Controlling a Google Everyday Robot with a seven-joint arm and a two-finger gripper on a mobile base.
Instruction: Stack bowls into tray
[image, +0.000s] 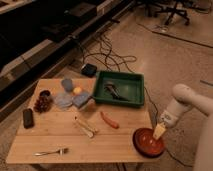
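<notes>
On the speckled floor, standing: a pale wooden desk (55, 134), rectangular and smooth-topped. Along its far right edge, lying: a dark green plastic tray (125, 75), rectangular, with raised sloping walls, and holding something small and dark, too blurred to name. From the right, reaching down: a rounded white arm (181, 99). At the near right corner, jutting partly past the desk edge and sitting well apart from the tray: a round, shallow red-orange bowl (145, 143) with a darker rim. Meeting the bowl's right rim: a cream, wedge-shaped gripper (159, 131), jaws clenching that rim. Lying mid-desk: a slim orange-red sausage shape (110, 120). Near the front edge, glinting: a metal fork (50, 151).
</notes>
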